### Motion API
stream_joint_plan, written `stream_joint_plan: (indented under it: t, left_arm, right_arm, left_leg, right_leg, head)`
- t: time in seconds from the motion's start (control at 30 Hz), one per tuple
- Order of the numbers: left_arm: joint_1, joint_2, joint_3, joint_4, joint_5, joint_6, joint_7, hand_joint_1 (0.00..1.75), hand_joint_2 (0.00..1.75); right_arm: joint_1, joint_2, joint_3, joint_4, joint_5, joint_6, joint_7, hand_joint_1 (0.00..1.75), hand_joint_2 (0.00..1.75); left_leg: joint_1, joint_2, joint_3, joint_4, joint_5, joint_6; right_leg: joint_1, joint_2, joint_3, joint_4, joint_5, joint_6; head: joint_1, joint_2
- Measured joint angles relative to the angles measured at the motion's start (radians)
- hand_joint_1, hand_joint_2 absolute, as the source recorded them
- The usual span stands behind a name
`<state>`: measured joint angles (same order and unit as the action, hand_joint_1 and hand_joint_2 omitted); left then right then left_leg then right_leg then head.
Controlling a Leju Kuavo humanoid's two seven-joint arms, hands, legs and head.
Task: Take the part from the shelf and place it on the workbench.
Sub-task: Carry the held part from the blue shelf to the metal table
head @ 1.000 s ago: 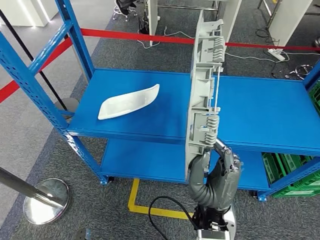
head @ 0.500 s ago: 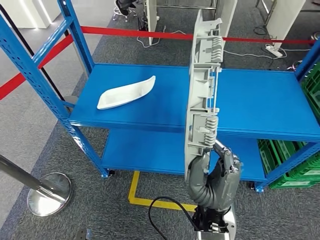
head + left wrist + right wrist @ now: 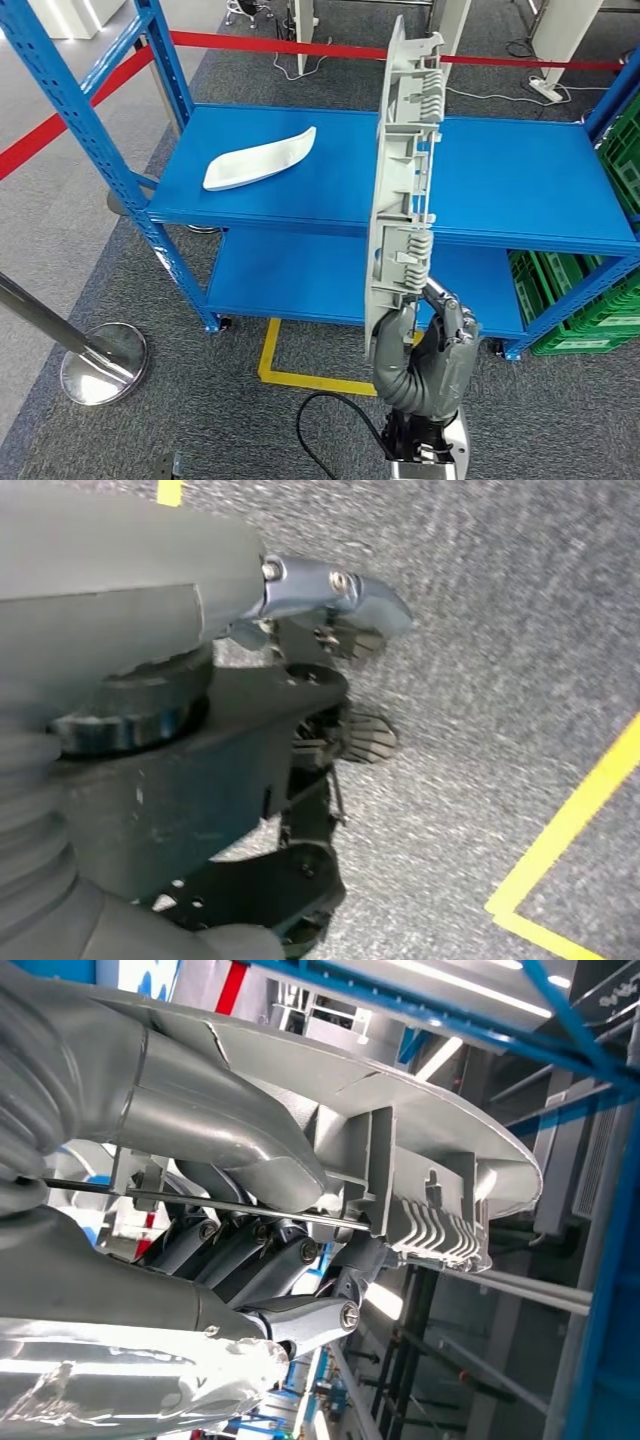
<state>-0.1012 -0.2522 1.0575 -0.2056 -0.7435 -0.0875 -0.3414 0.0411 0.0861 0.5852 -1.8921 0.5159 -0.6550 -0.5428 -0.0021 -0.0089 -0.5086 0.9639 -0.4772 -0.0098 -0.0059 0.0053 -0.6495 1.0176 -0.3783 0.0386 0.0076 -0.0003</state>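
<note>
Right hand (image 3: 426,345): at 6 o'clock in the head view, fingers wrapped round the lower end of the grey part (image 3: 401,170).
Grey part: held upright on edge, ribbed side toward 3 o'clock, in front of the blue shelf (image 3: 498,180).
Left hand (image 3: 332,680): hangs over grey carpet (image 3: 490,680); finger state cannot be told.
White part (image 3: 259,158): lies on the top shelf at 10 o'clock, well apart from the held part.

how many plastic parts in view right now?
2. A long grey ribbed part held upright by the right hand, in front of the shelf. A white curved part lies on the blue shelf's upper deck, left side. The held part may hide others.
</note>
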Motion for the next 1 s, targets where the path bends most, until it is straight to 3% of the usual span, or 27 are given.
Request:
stream_joint_plan:
  t: [0.03,0.07,0.13,0.17,0.2,0.23,0.27,0.33,0.37,0.43,0.5,0.53,0.6,0.67,0.7,0.73,0.77,0.8,0.83,0.9,0.93,1.0]
  left_arm:
    - [0.002,0.0,0.0,0.0,0.0,0.0,0.0,0.0,1.75]
    - [0.003,-0.001,0.0,0.0,0.001,0.0,0.0,0.0,1.75]
    - [0.002,-0.001,0.001,0.0,0.001,0.001,0.0,0.0,1.75]
    - [0.002,-0.001,0.001,0.0,0.001,0.001,0.0,0.0,1.75]
    - [0.003,-0.001,0.001,0.0,0.001,0.001,0.0,0.0,1.75]
    - [0.003,-0.001,0.001,0.0,0.001,0.001,0.0,0.0,1.75]
    - [0.003,-0.001,0.001,0.0,0.001,0.001,0.0,0.0,1.75]
    - [0.003,-0.002,0.001,0.0,0.001,0.001,0.0,0.0,1.75]
    - [0.003,-0.003,0.001,0.0,0.001,0.001,0.0,0.0,1.75]
    - [0.003,-0.003,0.001,0.0,0.001,0.001,0.0,0.0,1.75]
    - [0.003,-0.002,0.002,0.0,0.001,0.001,0.0,0.0,1.75]
    - [0.003,-0.002,0.002,0.0,0.001,0.001,0.0,0.0,1.75]
    - [0.003,-0.002,0.002,0.0,0.001,0.001,0.0,0.0,1.75]
    - [0.003,-0.002,0.002,0.0,0.001,0.001,0.0,0.0,1.75]
    - [0.003,-0.002,0.002,0.0,0.001,0.001,0.0,0.0,1.75]
    - [0.003,-0.002,0.002,0.0,0.001,0.001,0.0,0.0,1.75]
    - [0.003,-0.002,0.002,0.0,0.001,0.001,0.0,0.0,1.75]
    - [0.003,-0.002,0.002,0.0,0.001,0.001,0.0,0.0,1.75]
    - [0.002,-0.002,0.002,0.0,0.001,0.001,0.0,0.0,1.75]
    - [-0.001,-0.002,0.002,0.0,0.001,0.001,0.0,0.0,1.75]
    - [-0.003,-0.003,0.002,0.0,0.001,0.001,0.0,0.0,1.75]
    - [-0.002,-0.004,0.002,0.0,0.001,0.001,0.0,0.0,1.75]
  right_arm:
    - [0.001,0.0,0.0,0.0,0.0,0.0,0.0,1.75,1.75]
    - [0.001,0.0,0.0,0.0,0.0,0.0,0.0,1.75,1.75]
    - [0.002,0.0,0.0,0.001,0.0,0.0,0.0,1.75,1.75]
    - [0.002,-0.001,0.0,0.001,0.0,0.0,0.0,1.75,1.75]
    - [0.003,-0.001,0.0,0.002,0.0,0.0,0.0,1.75,1.75]
    - [0.003,-0.002,0.0,0.003,0.0,0.0,0.0,1.75,1.75]
    - [0.003,-0.002,0.0,0.004,0.0,0.0,0.0,1.75,1.75]
    - [0.002,-0.002,0.0,0.005,0.0,0.0,0.0,1.75,1.75]
    - [0.001,-0.002,0.001,0.005,0.0,0.0,0.0,1.75,1.75]
    - [0.0,-0.002,0.001,0.005,0.0,0.0,0.0,1.75,1.75]
    - [0.001,-0.003,0.0,0.005,0.0,0.0,0.0,1.75,1.75]
    - [0.001,-0.003,0.001,0.005,0.0,0.0,-0.001,1.75,1.75]
    - [0.001,-0.003,0.001,0.005,0.001,0.0,-0.001,1.75,1.75]
    - [0.001,-0.003,0.001,0.005,0.001,0.0,-0.001,1.75,1.75]
    - [0.002,-0.003,0.001,0.005,0.001,0.0,-0.001,1.75,1.75]
    - [0.002,-0.003,0.001,0.005,0.001,0.0,-0.001,1.75,1.75]
    - [0.002,-0.003,0.001,0.005,0.001,0.0,-0.001,1.75,1.75]
    - [0.002,-0.003,0.001,0.005,0.002,0.0,-0.001,1.75,1.75]
    - [0.002,-0.003,0.001,0.005,0.002,0.0,-0.001,1.75,1.75]
    - [0.002,-0.003,0.001,0.004,0.003,0.0,-0.002,1.75,1.75]
    - [0.001,-0.003,0.001,0.004,0.003,0.0,-0.002,1.75,1.75]
    - [0.001,-0.003,0.001,0.005,0.004,0.0,-0.003,1.75,1.75]
  left_leg:
    - [0.001,0.001,-0.006,-0.002,0.008,0.007]
    - [0.003,0.003,-0.012,-0.004,0.016,0.013]
    - [0.003,0.005,-0.028,-0.004,0.032,0.021]
    - [0.003,0.005,-0.037,-0.003,0.039,0.022]
    - [0.003,0.006,-0.046,-0.002,0.047,0.022]
    - [0.003,0.006,-0.056,-0.001,0.055,0.02]
    - [0.003,0.006,-0.066,0.0,0.062,0.018]
    - [0.002,0.005,-0.084,0.005,0.074,0.01]
    - [0.001,0.005,-0.091,0.007,0.08,0.005]
    - [-0.002,0.005,-0.102,0.011,0.094,-0.005]
    - [-0.001,0.005,-0.11,0.013,0.102,-0.013]
    - [0.0,0.005,-0.117,0.023,0.09,-0.018]
    - [0.002,0.005,-0.146,0.098,0.02,-0.028]
    - [0.002,0.006,-0.187,0.232,-0.065,-0.034]
    - [0.002,0.006,-0.198,0.281,-0.084,-0.034]
    - [0.002,0.006,-0.194,0.302,-0.083,-0.033]
    - [0.001,0.006,-0.173,0.287,-0.064,-0.029]
    - [0.0,0.005,-0.135,0.238,-0.036,-0.023]
    - [-0.003,0.005,-0.086,0.169,-0.014,-0.015]
    - [-0.008,0.005,-0.004,0.042,0.002,-0.003]
    - [-0.011,0.005,0.013,0.008,-0.001,0.0]
    - [-0.011,0.006,0.007,-0.009,0.005,0.006]
  right_leg:
    - [-0.001,0.0,-0.007,0.011,-0.014,0.005]
    - [-0.002,0.0,-0.019,0.043,-0.046,0.011]
    - [-0.003,0.0,-0.054,0.164,-0.137,0.019]
    - [-0.003,0.0,-0.07,0.23,-0.172,0.022]
    - [-0.003,0.0,-0.074,0.272,-0.186,0.023]
    - [-0.003,0.0,-0.061,0.28,-0.179,0.024]
    - [-0.004,0.0,-0.029,0.247,-0.157,0.024]
    - [-0.004,0.0,0.072,0.112,-0.117,0.025]
    - [-0.004,0.001,0.114,0.048,-0.112,0.023]
    - [-0.002,0.005,0.142,-0.009,-0.121,0.014]
    - [-0.001,0.005,0.128,-0.008,-0.111,-0.003]
    - [-0.002,0.004,0.12,-0.008,-0.105,-0.012]
    - [-0.004,0.001,0.105,-0.009,-0.09,-0.029]
    - [-0.002,0.0,0.084,-0.008,-0.075,-0.035]
    - [-0.001,0.0,0.074,-0.008,-0.067,-0.036]
    - [0.001,0.0,0.063,-0.007,-0.059,-0.037]
    - [0.003,0.0,0.053,-0.007,-0.051,-0.036]
    - [0.004,0.001,0.045,-0.007,-0.044,-0.035]
    - [0.006,0.002,0.039,-0.007,-0.038,-0.033]
    - [0.009,0.001,0.028,-0.006,-0.024,-0.025]
    - [0.009,0.0,0.023,-0.007,-0.017,-0.021]
    - [0.008,-0.002,0.012,-0.008,-0.002,-0.011]
  head:
    - [0.001,0.0]
    - [0.003,0.0]
    - [0.006,0.0]
    - [0.005,0.0]
    - [0.005,0.0]
    - [0.005,0.0]
    - [0.005,0.0]
    - [0.006,0.0]
    - [0.005,0.0]
    - [0.004,0.0]
    - [0.004,0.0]
    - [0.003,0.0]
    - [0.0,0.0]
    - [-0.002,0.0]
    - [-0.002,0.0]
    - [-0.002,0.0]
    - [-0.002,0.0]
    - [-0.002,0.0]
    - [-0.002,0.0]
    - [-0.001,0.0]
    - [-0.001,0.0]
    - [-0.001,0.0]
